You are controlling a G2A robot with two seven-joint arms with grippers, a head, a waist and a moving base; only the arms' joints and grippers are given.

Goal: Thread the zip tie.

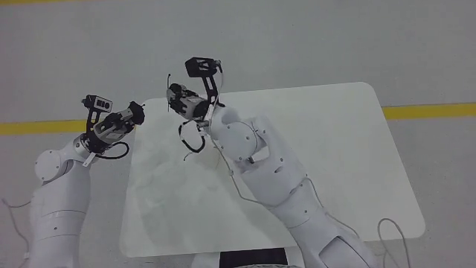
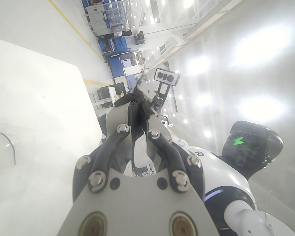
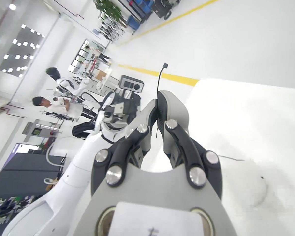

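Zip tie (image 3: 159,82): pinched upright in closed right end effector (image 3: 158,100), head uppermost, near worktop (image 3: 236,114) corner. Left end effector (image 2: 138,100): closed, contents unclear. Step: aligning ends. Next: feed tail through head.

No text or number can be read on anything.

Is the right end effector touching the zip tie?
Touching. The right wrist view shows the right end effector shut on the zip tie, whose head sticks out beyond it.
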